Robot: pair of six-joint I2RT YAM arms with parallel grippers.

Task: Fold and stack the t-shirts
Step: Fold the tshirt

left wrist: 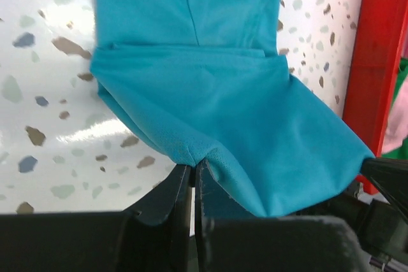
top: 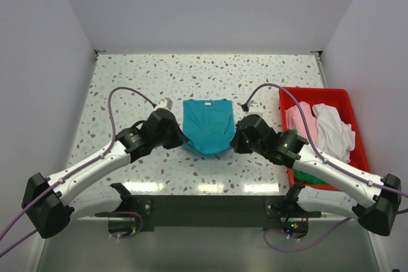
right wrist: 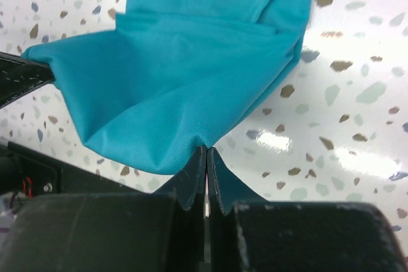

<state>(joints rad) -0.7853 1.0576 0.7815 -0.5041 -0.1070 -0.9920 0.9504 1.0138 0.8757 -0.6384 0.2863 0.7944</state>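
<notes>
A teal t-shirt (top: 208,124) lies on the speckled table between both arms, its white neck label at the far edge. Its near hem is lifted off the table. My left gripper (top: 183,139) is shut on the shirt's near left corner (left wrist: 193,157). My right gripper (top: 234,139) is shut on its near right corner (right wrist: 205,146). The cloth sags between the two grips. A pink shirt (top: 299,119), a white shirt (top: 333,129) and a bit of green shirt (top: 310,177) lie in the red bin (top: 349,99) at the right.
The red bin stands at the table's right edge, close beside my right arm; its wall shows in the left wrist view (left wrist: 376,62). White walls close in the table on three sides. A dark mounting bar (top: 210,205) runs along the near edge.
</notes>
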